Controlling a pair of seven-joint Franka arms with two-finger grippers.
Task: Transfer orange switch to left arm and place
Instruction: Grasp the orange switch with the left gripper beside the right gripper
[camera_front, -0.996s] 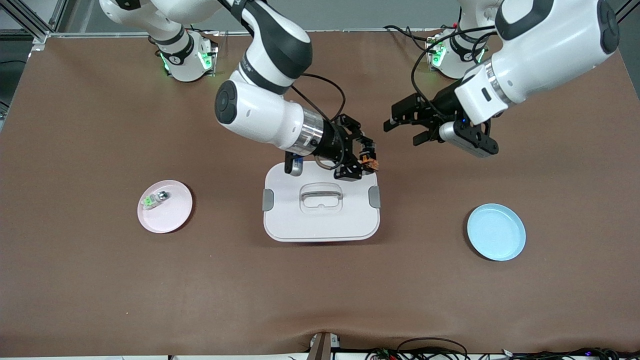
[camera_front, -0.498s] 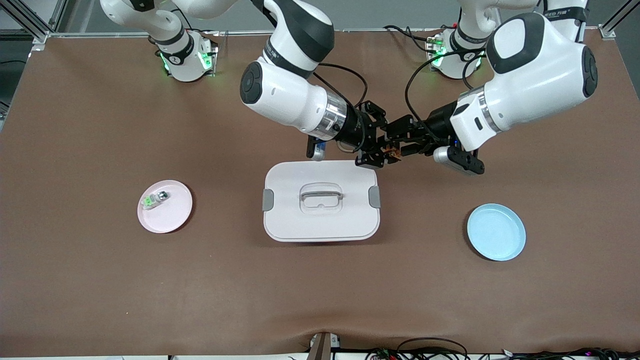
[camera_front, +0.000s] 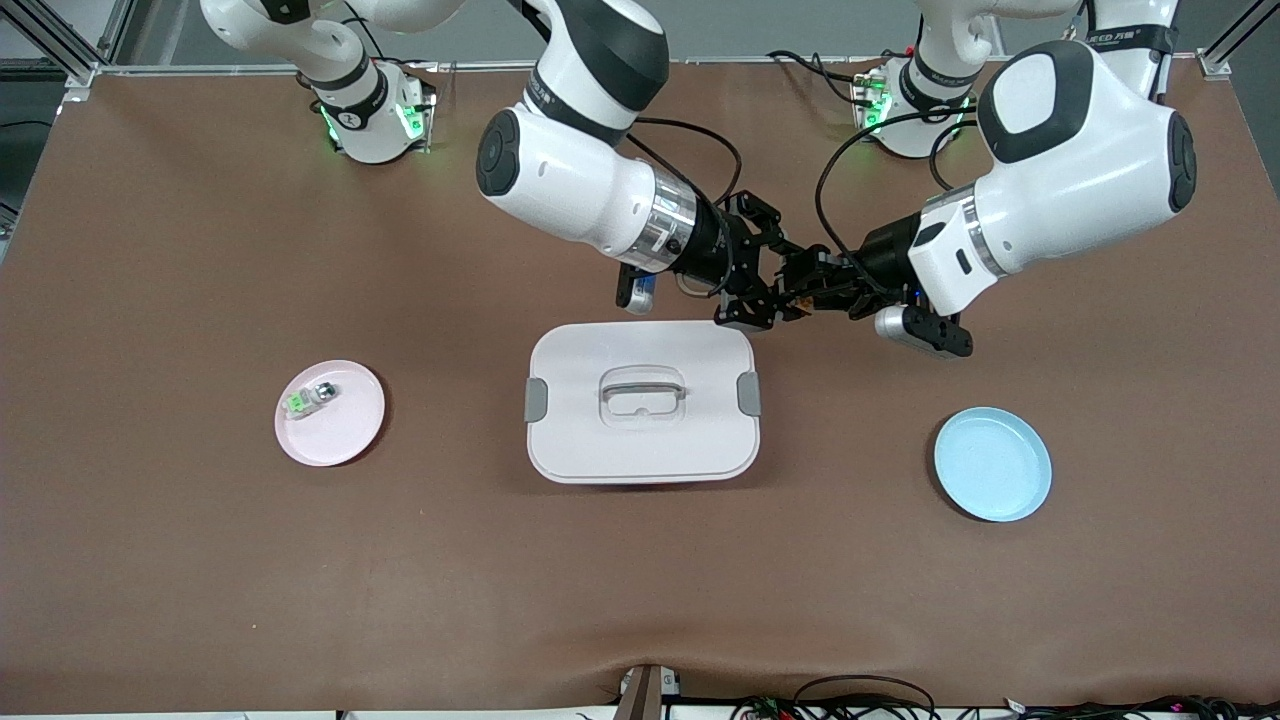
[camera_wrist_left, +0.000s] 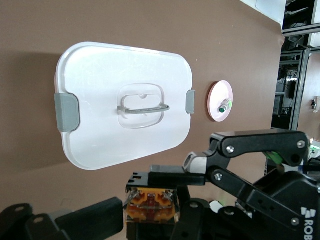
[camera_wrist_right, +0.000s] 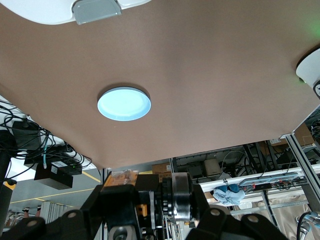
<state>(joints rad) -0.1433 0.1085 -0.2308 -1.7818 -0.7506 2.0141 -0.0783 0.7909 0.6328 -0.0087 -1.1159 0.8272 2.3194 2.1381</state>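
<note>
Orange switch (camera_wrist_left: 151, 205) between both pincers, seemingly.

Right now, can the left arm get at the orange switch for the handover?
Probably yes. The left gripper has met the right gripper in the air above the table, just off the box edge. The orange switch sits between its fingers, while the right gripper grips it too.
</note>
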